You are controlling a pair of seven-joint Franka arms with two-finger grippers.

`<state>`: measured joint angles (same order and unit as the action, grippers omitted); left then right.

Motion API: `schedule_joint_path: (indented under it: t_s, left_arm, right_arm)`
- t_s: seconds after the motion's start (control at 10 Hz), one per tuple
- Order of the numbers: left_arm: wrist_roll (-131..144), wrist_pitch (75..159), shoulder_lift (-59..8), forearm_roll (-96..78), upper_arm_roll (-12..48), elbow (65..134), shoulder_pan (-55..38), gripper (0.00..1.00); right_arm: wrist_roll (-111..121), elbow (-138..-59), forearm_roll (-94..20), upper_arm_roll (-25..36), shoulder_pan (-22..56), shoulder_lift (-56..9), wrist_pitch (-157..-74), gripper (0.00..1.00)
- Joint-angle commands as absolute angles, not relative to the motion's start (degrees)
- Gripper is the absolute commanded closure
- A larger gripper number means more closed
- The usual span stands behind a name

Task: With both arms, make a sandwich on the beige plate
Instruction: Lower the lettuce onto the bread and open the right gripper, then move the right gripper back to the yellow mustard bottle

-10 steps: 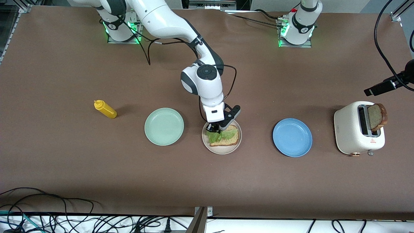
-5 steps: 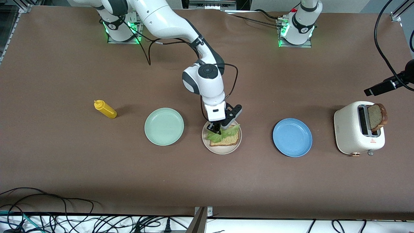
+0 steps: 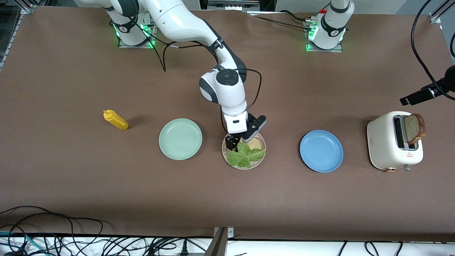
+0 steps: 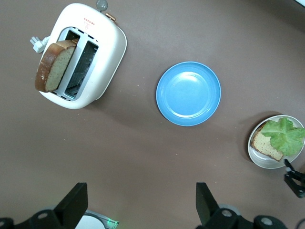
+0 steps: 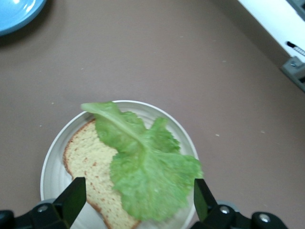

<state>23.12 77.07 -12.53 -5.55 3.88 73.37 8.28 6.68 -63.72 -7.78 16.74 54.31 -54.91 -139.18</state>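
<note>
Lettuce leaf (image 3: pixel 245 155) lying on bread slice (image 3: pixel 254 144) on beige plate (image 3: pixel 225 153), right gripper (image 3: pixel 237 143) over plate, jaws spread, left gripper (image 4: pixel 138 210) jaws spread, high above table.

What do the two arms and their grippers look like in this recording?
Both arms are glossy white with dark grey-black joints. The right arm trails thin black cables, and its wrist carries a round dark cap. The right gripper is black with two slim fingers, as is the left gripper. Both bases glow green.

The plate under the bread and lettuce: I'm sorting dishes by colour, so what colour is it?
Pale beige-cream. The plate shows best in the right wrist view.
</note>
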Motion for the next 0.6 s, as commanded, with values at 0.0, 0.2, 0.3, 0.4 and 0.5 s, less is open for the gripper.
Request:
schedule_joint_path:
  t_s: [0.0, 0.2, 0.3, 0.4, 0.5]
  left_arm:
    - [23.0, 77.1, -12.5, -7.1, 3.9, 72.9, 8.5, 0.0]
    - [23.0, 77.1, -12.5, -7.2, 3.9, 72.9, 8.6, 0.0]
    - [23.0, 77.1, -12.5, -7.2, 3.9, 72.9, 8.6, 0.0]
    - [23.0, 77.1, -12.5, -7.2, 3.9, 72.9, 8.6, 0.0]
    - [23.0, 77.1, -12.5, -7.2, 3.9, 72.9, 8.6, 0.0]
  right_arm:
    - [6.6, -67.5, -10.7, 16.5, 50.6, -45.0, -127.8, 0.0]
    - [6.1, -72.8, -10.8, 18.2, 47.5, -34.8, -116.3, 0.0]
    - [5.7, -73.2, -10.8, 21.2, 47.1, -31.8, -108.4, 0.0]
    - [4.6, -73.0, -10.7, 24.8, 47.2, -29.4, -103.1, 0.0]
    - [4.0, -73.2, -10.6, 27.7, 47.1, -27.3, -99.4, 0.0]
